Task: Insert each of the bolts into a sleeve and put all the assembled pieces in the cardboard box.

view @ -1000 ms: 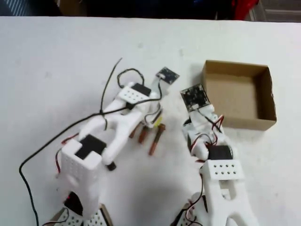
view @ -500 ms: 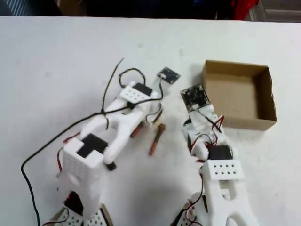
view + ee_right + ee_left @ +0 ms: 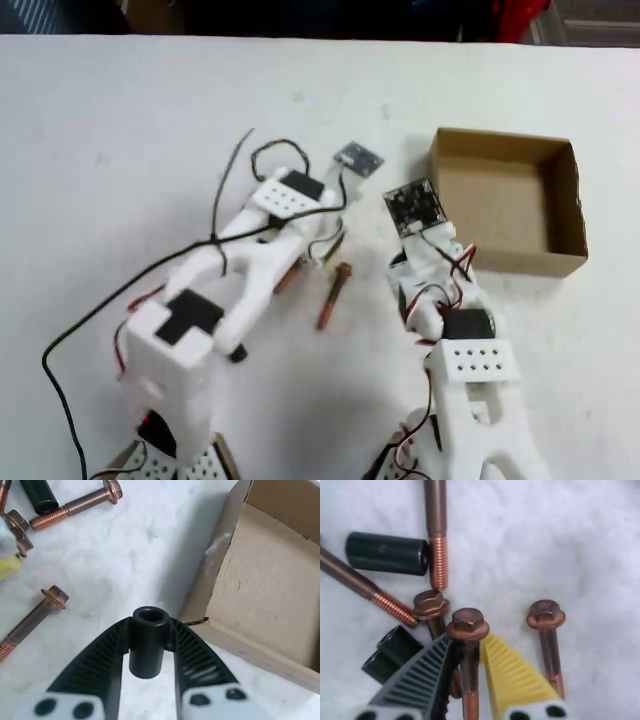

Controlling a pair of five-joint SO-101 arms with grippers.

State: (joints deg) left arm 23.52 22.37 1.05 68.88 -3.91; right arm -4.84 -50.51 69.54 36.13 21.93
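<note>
Your left claw [image 3: 466,646] grips a bolt [image 3: 468,624] just under its head, and your right claw [image 3: 149,629] clamps a sleeve [image 3: 148,650]. If the bolt pivots, its thread may miss the sleeve's opening.

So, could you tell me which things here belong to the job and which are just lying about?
Job: held bolt, loose bolts, held sleeve, loose sleeves, box.
Lying about: nothing; the black cable is the left arm's own.

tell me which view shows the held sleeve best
Right wrist view: the sleeve sits between the right gripper's fingers, bore visible. In the high view the arm covers it; the left wrist view faces other sleeves.
</note>
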